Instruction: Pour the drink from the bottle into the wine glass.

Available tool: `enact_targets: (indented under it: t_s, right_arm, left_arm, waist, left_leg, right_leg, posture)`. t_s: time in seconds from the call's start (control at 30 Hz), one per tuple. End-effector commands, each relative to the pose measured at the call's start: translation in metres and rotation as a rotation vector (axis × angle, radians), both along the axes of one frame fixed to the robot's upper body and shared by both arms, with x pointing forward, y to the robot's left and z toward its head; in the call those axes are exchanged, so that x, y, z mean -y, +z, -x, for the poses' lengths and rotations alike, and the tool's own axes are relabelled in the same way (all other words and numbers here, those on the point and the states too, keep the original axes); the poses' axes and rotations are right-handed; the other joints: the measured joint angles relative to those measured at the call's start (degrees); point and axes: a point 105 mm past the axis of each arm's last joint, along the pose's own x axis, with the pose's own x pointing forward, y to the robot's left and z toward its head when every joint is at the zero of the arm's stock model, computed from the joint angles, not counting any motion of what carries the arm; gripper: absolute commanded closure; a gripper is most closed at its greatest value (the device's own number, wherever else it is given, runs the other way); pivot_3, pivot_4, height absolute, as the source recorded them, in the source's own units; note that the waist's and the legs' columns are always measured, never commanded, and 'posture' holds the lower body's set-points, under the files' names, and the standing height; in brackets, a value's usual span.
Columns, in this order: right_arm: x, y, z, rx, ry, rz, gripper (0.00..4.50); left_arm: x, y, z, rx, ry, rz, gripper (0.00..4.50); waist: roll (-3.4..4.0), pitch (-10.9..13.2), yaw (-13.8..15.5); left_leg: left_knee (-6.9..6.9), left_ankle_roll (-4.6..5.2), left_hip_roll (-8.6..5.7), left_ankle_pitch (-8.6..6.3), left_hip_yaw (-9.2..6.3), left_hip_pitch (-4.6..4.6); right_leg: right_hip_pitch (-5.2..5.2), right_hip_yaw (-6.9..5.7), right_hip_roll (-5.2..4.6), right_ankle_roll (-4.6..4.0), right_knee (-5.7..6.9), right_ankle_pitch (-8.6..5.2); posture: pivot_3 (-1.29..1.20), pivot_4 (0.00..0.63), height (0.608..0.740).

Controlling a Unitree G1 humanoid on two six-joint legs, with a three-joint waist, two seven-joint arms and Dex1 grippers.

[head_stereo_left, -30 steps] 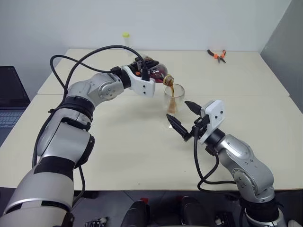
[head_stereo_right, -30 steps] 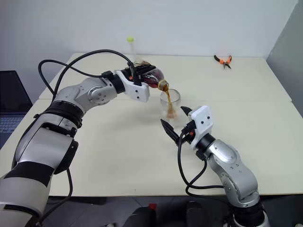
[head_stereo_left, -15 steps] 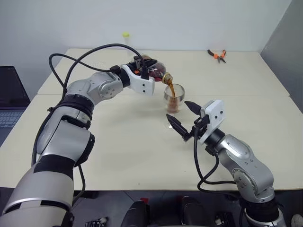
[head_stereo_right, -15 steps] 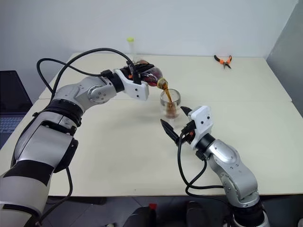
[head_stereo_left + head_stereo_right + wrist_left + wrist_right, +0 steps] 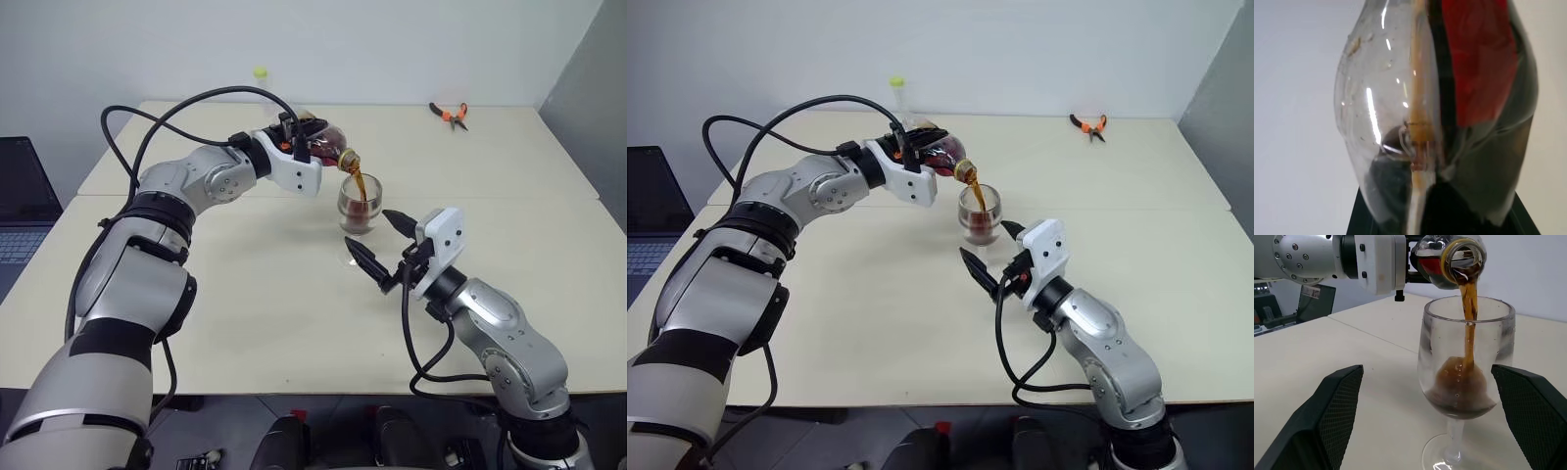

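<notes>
Pour half done: left end effector [image 5: 306, 147] was clamped on the tipped bottle [image 5: 323, 147], drink [image 5: 1467, 323] streaming into the wine glass [image 5: 1465, 382] on the table [image 5: 245, 294] (bowl's bottom filled, bottle not empty), right end effector [image 5: 377, 240] spread wide just beside the stem.

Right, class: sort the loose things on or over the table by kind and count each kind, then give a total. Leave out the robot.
Bottles: 1, the bottle, tipped over the glass.
Glasses: 1, the wine glass.
Capped tubes: 1, the tall tube.
Pliers: 1, the orange-handled pliers.
Total: 4
</notes>
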Motion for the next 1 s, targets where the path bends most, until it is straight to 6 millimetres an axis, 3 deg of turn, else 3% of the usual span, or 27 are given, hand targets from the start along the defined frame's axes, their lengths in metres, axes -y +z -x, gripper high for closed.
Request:
enact_targets:
  t_s: [0.03, 1.0]
  right_arm:
    - [0.0024, 0.0108, 0.0026, 0.044, -0.004, -0.009, 0.0]
    - [0.0071, 0.0081, 0.0008, 0.039, -0.03, -0.01, 0.0]
  left_arm:
    - [0.0016, 0.0264, 0.0023, 0.072, -0.012, 0.028, 3.63]
    - [-0.0022, 0.0261, 0.0016, 0.07, 0.0, 0.024, 3.63]
  waist:
    - [0.0, 0.0, 0.0]
    - [0.0, 0.0, 0.0]
  left_leg:
    - [0.0, 0.0, 0.0, 0.0, 0.0, 0.0]
    - [0.01, 0.0, 0.0, 0.0, 0.0, 0.0]
  right_leg:
    - [0.0, 0.0, 0.0, 0.0, 0.0, 0.0]
    - [0.0, 0.0, 0.0, 0.0, 0.01, 0.0]
  posture:
    - [0.0, 0.15, 0.74]
    - [0.0, 0.15, 0.74]
